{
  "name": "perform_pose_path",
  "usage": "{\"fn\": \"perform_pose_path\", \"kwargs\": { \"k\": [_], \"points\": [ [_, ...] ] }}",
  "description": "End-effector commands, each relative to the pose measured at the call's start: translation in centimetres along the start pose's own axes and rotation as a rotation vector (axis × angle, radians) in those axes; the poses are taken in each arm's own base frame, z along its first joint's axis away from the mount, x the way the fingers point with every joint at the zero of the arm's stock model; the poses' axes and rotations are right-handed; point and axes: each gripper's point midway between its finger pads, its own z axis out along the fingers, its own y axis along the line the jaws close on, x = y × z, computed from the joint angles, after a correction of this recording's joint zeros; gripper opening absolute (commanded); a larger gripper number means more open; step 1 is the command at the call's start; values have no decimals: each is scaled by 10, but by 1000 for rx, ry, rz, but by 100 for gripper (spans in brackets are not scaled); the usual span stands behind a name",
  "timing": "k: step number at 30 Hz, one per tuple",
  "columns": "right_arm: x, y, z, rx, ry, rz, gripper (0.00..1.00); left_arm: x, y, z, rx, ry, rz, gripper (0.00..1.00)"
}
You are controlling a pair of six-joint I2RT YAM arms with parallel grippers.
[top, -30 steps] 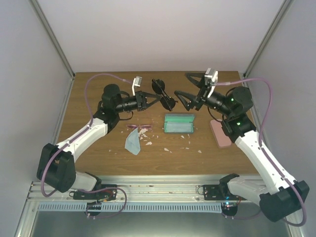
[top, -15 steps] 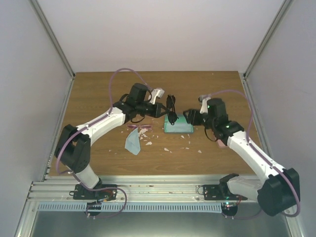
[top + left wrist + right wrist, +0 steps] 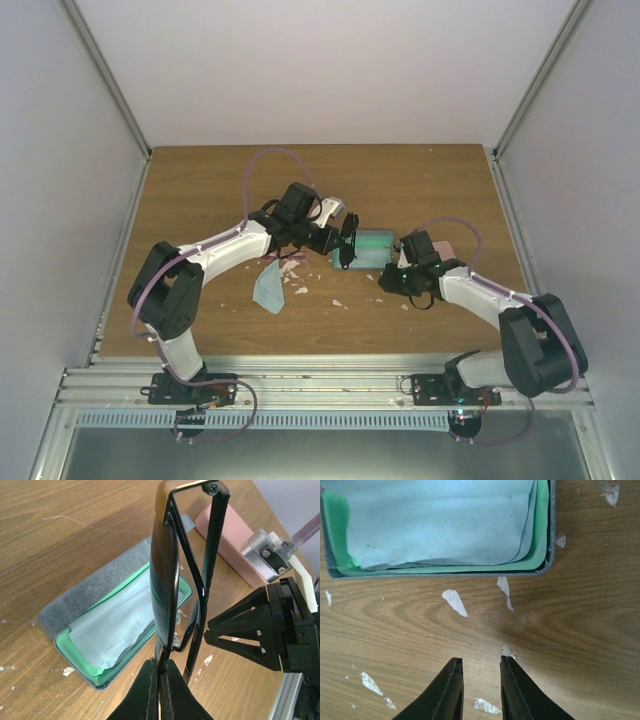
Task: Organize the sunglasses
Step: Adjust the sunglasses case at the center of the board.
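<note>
Evidently the left gripper (image 3: 161, 667), pinching the black sunglasses (image 3: 165, 580) upright, needed to tip them flat into the open case (image 3: 75, 652); the right gripper (image 3: 479, 670) hung narrow, empty.

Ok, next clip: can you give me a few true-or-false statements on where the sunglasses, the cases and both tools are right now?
1. The left tool is clamped on the black sunglasses. True.
2. The right tool holds the pink case. False: it holds nothing and hangs over the bare table beside the open case.
3. The open case already has sunglasses in it. False: only a pale cloth lies inside.
4. The black sunglasses are held up off the table, at the open case. True.
</note>
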Motion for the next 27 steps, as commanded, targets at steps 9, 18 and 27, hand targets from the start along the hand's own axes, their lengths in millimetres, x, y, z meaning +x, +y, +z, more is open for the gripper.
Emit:
{"fn": "perform_pose_path", "kwargs": {
  "k": [9,18,27],
  "points": [
    [-30,-24,25,95,-77,-2,20,-14,-3,1,-49,-27,86,0],
    [-75,-20,51,87,-132,-15,20,-11,-4,6,-102,4,100,0],
    [-97,-8,63,42,-153,-23,23,-10,-1,18,-183,67,72,0]
  ]
}}
